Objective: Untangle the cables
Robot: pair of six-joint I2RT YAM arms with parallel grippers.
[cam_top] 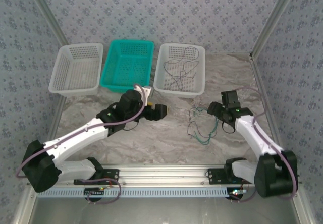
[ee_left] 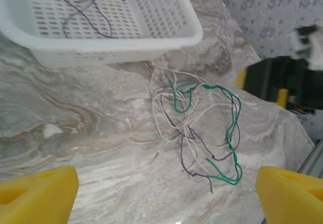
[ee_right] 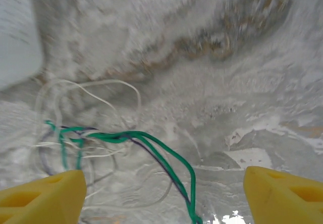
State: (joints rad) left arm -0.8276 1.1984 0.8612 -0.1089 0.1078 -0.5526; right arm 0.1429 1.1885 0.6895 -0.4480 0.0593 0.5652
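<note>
Jaws on both arms are standing wide apart and gripping nothing: the right gripper (ee_right: 161, 196) is showing its yellow foam fingertips (ee_right: 40, 196) at either side of the bare marbled tabletop (ee_right: 242, 82), and the left gripper (ee_left: 164, 199) is hanging with the same spread. Just ahead of the right gripper, the small tangle of thin white, green and dark purple wires (cam_top: 198, 124) is lying loose on the table, sitting toward the fingertip at the left of that wrist view, with one green strand (ee_right: 189, 176) running into the gap between the fingertips. The left gripper is hovering well apart from the tangle, facing it across bare marble, so the right arm is the nearer one. Seen from above, the tangle is stretching roughly near-to-far between the two grippers. The coming move is probably calling for the right jaws to shift sideways over the heap and close on a single strand. Beyond the tangle, the white perforated plastic basket (cam_top: 161, 85) is holding several separate dark wires (cam_top: 182, 70), while the teal perforated basket (cam_top: 126, 67) and a second white basket (cam_top: 75, 70) are standing beside it, further left.
</note>
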